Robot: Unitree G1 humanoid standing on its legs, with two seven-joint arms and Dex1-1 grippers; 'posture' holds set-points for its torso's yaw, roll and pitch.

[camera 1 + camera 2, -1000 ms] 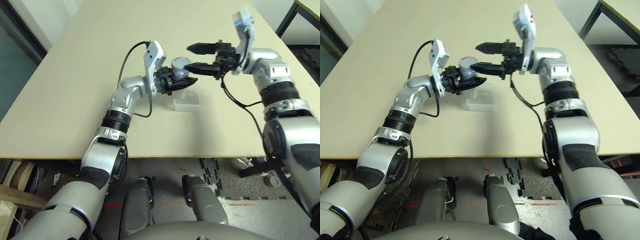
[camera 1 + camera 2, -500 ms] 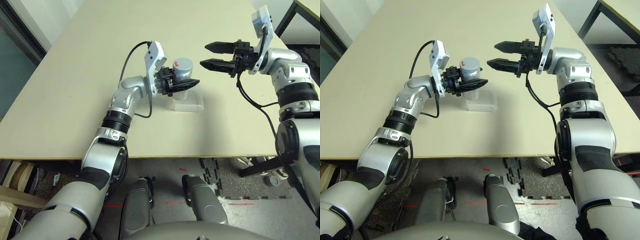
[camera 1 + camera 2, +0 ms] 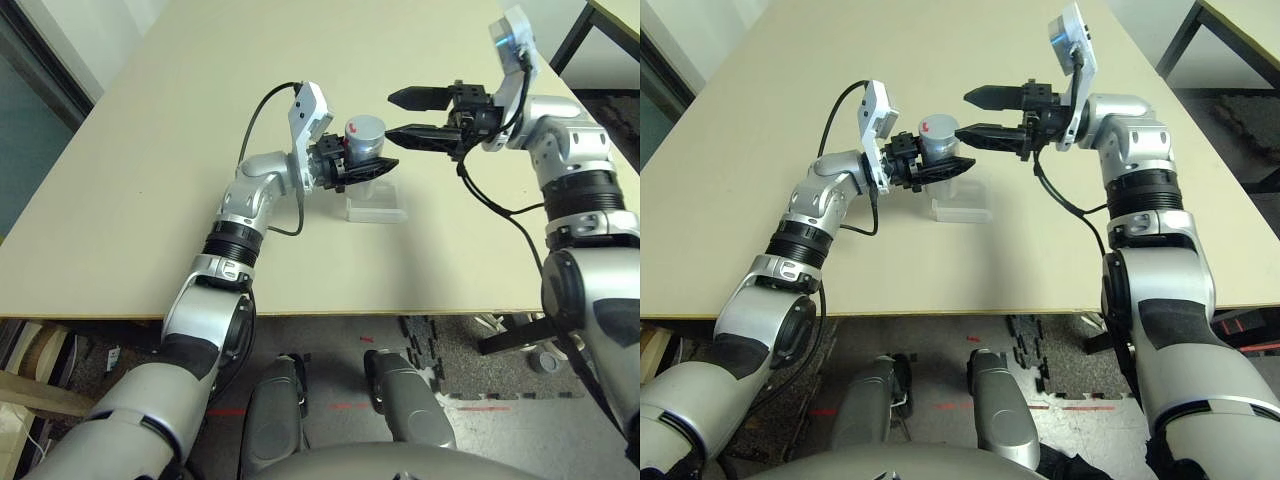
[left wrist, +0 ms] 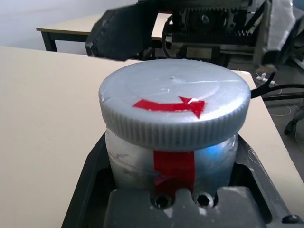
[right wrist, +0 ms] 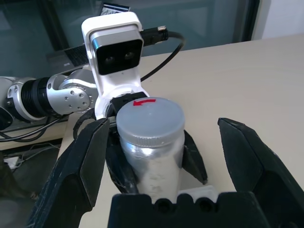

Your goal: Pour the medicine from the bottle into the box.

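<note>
Just above the middle of the frame, I have the bottle (image 3: 365, 148) upright in my left claw (image 3: 370, 170), which is closed around its body. The lid (image 4: 175, 102) is on, with a red arrow across its top. Up and to the right of that, my right claw (image 3: 388, 115) stands wide with nothing in it, its nearer finger pointing at the lid. The box (image 3: 963, 214) sits on the table (image 3: 180, 230) just below the bottle in the picture. I can't make out any medicine, so I can't tell where it lies inside.

My judgement is that the lid has to come off before I can pour. If I bring the right claw in too low or off to one side, I could knock the bottle or clash with my left claw. A weak hold on the left might let the bottle spin along with the lid. Tugging before the thread is free could jerk it out of upright and spill the medicine beside the box. The box looks light, so a brush from the bottle's base could push it away.
</note>
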